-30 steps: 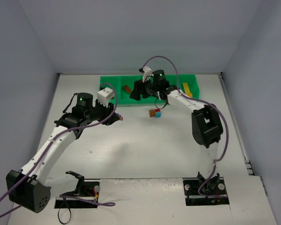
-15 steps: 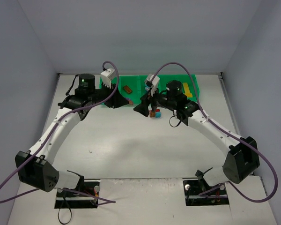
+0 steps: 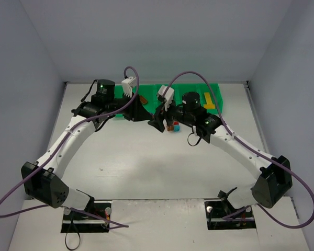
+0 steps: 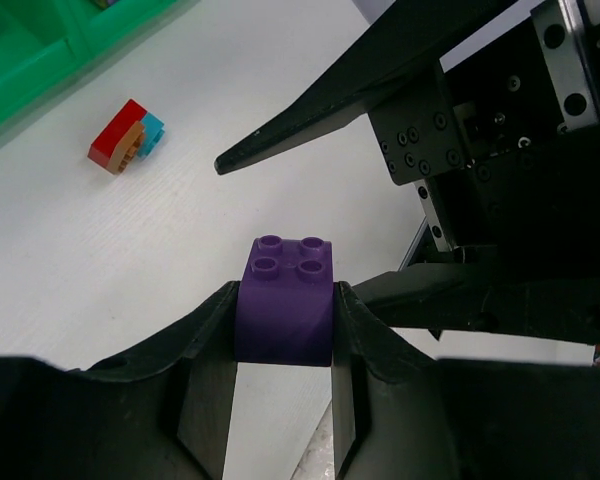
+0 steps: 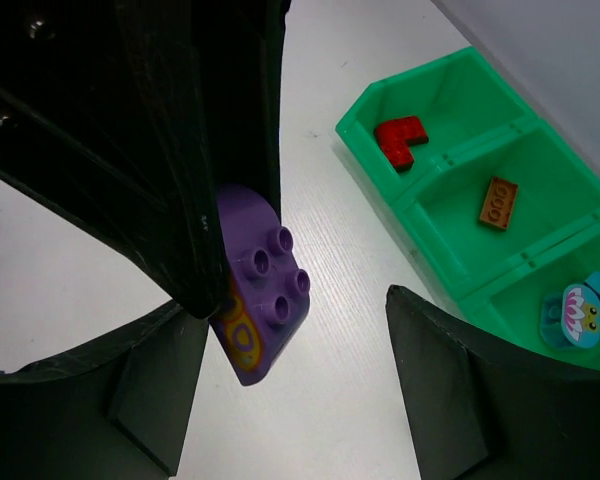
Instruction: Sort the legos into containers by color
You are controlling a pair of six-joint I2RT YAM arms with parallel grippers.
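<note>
My left gripper (image 4: 287, 318) is shut on a purple lego (image 4: 287, 300) with a yellow ring print (image 5: 260, 292) and holds it above the table. My right gripper (image 5: 302, 375) is open, and the purple lego hangs between its fingers (image 5: 150, 390), close to the left one. In the top view the two grippers meet, left (image 3: 144, 113) and right (image 3: 156, 124), just in front of the green tray (image 3: 215, 90). A red, brown and cyan stack of legos (image 3: 171, 126) lies on the table beside them (image 4: 127, 137).
The tray's compartments (image 5: 450, 175) hold a red L-shaped lego (image 5: 400, 140), a brown lego (image 5: 498, 203) and a cyan piece with a face (image 5: 580, 315). A yellow lego (image 3: 209, 100) lies in the right end compartment. Grey walls close the table on three sides.
My left gripper has moved right along the tray's front with the purple lego. My right gripper has come up off the tray to meet it, open around the lego.
</note>
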